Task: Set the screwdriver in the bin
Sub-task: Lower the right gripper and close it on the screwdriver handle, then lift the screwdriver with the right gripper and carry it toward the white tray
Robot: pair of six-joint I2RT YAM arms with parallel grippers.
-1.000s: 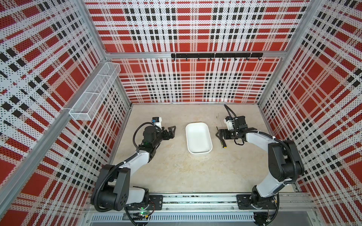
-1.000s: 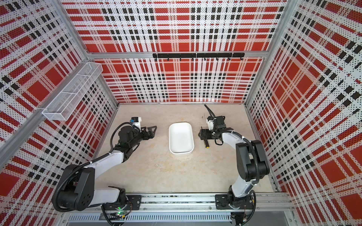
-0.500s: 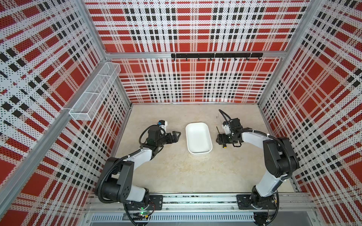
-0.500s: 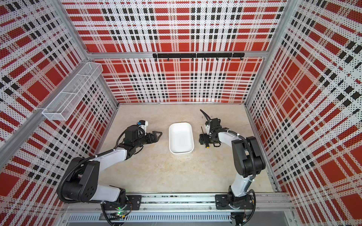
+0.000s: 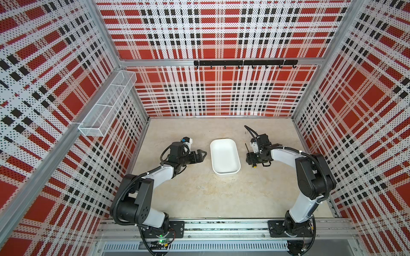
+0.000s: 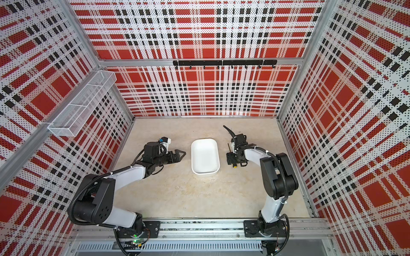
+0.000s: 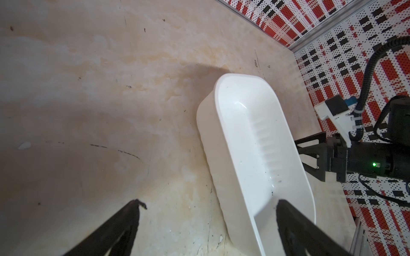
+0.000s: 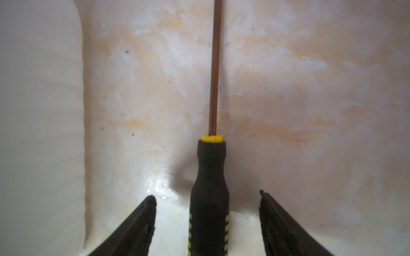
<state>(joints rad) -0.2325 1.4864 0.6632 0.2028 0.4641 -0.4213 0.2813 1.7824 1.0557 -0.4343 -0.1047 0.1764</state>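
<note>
The screwdriver (image 8: 209, 177), with a black handle and a thin shaft, lies flat on the floor just right of the bin (image 5: 224, 155). In both top views only its shaft (image 5: 246, 147) and yellow end cap (image 6: 234, 165) show. My right gripper (image 8: 207, 195) is down over the handle, its jaws open with a gap on each side. It covers the handle in both top views (image 5: 253, 158). The white bin (image 7: 255, 144) holds nothing. My left gripper (image 7: 209, 201) is open and empty at the bin's left side (image 5: 200, 154).
A white wire-mesh basket (image 5: 106, 104) hangs on the left wall. A black hook rail (image 5: 245, 63) runs along the back wall. Plaid perforated walls close in three sides. The bin's outer wall (image 8: 40, 110) stands close beside the right gripper.
The right gripper's jaws have narrowed around the screwdriver handle. The left gripper has moved right, toward the bin.
</note>
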